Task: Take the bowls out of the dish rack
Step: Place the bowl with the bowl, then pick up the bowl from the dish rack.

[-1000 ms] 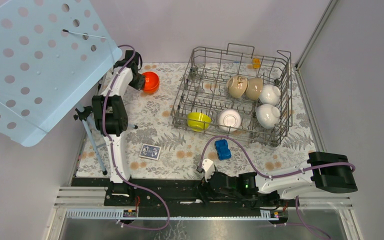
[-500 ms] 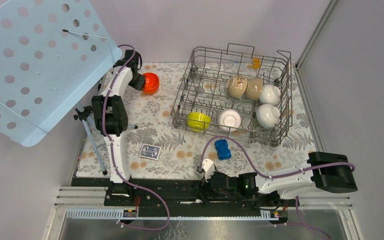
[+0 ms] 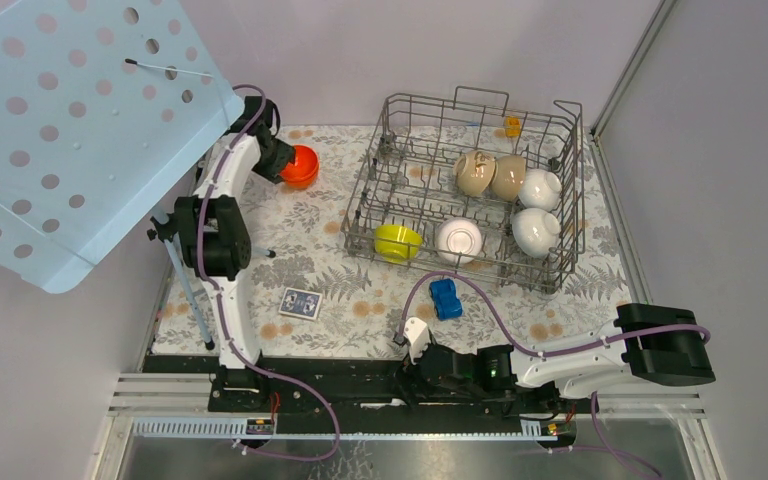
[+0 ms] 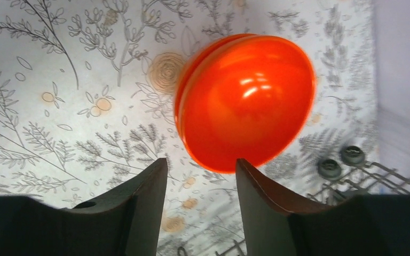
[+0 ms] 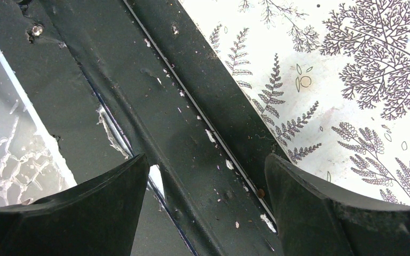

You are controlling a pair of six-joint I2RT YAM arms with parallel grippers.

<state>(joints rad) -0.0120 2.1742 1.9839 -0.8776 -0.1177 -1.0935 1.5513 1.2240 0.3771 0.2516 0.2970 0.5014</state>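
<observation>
An orange-red bowl (image 3: 301, 166) (image 4: 245, 101) lies rim-up on the flowered cloth at the far left, outside the dish rack (image 3: 568, 140). My left gripper (image 3: 278, 158) (image 4: 200, 162) stands open just short of that bowl, with nothing between its fingers. In the rack sit a yellow-green bowl (image 3: 397, 241), three white bowls (image 3: 459, 240) (image 3: 536, 231) (image 3: 540, 188) and two beige bowls (image 3: 475, 172) (image 3: 508, 176). My right gripper (image 3: 418, 340) (image 5: 205, 160) is open and empty, low over the black base rail (image 5: 181, 106) at the near edge.
A blue toy car (image 3: 446, 298) and a small dark card (image 3: 301, 303) lie on the cloth in front of the rack. A light-blue perforated panel (image 3: 60, 130) on a stand overhangs the far left. The rack's wheels (image 4: 341, 159) show beside the orange-red bowl.
The left gripper has opened and let go of the orange-red bowl, which stays on the cloth. The left wrist has drawn slightly back from it. The right arm has not moved.
</observation>
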